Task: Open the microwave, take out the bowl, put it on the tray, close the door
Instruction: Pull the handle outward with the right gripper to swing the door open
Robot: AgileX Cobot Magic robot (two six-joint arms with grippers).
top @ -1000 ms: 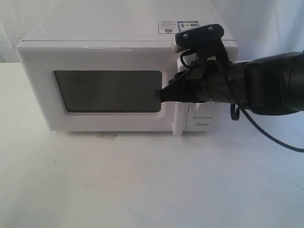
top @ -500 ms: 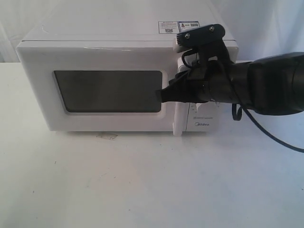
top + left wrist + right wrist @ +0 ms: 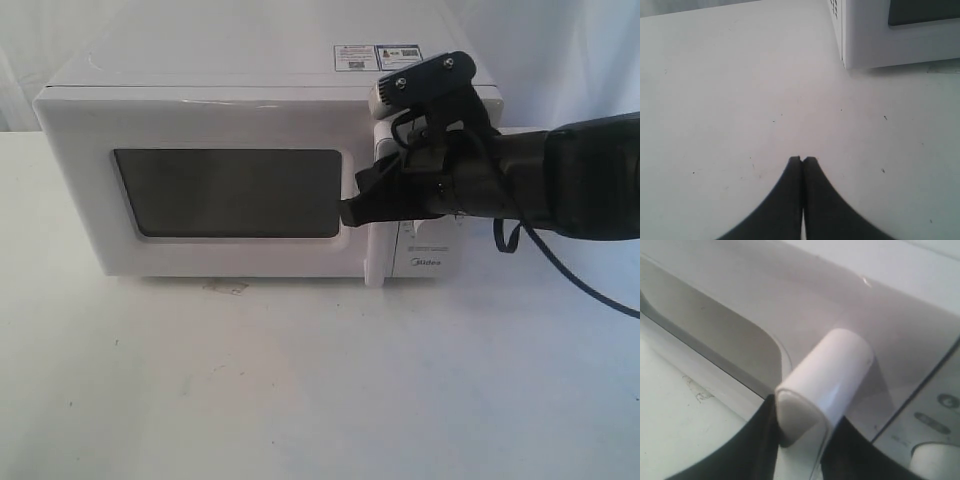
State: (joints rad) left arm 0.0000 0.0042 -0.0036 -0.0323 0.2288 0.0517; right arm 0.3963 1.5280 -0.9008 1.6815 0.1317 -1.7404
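Note:
The white microwave (image 3: pixel 250 80) stands at the back of the table, and its door (image 3: pixel 200 125) with the dark window (image 3: pixel 230 192) looks closed. My right gripper (image 3: pixel 362 205) reaches in from the right and is shut on the door's vertical white bar handle (image 3: pixel 827 375), one black finger (image 3: pixel 757 440) on each side. My left gripper (image 3: pixel 802 160) is shut and empty, low over the bare table, a short way from the microwave's corner (image 3: pixel 845 62). The bowl is hidden and no tray is in view.
The control panel with a round knob (image 3: pixel 935 457) lies just beyond the handle. Stickers (image 3: pixel 378 56) sit on the microwave's top. The right arm's black cable (image 3: pixel 570 275) hangs over the white table (image 3: pixel 300 390). A small stain (image 3: pixel 225 288) marks the table under the door.
The right gripper and arm have shifted slightly right and down while staying on the handle. The door shows no clear opening.

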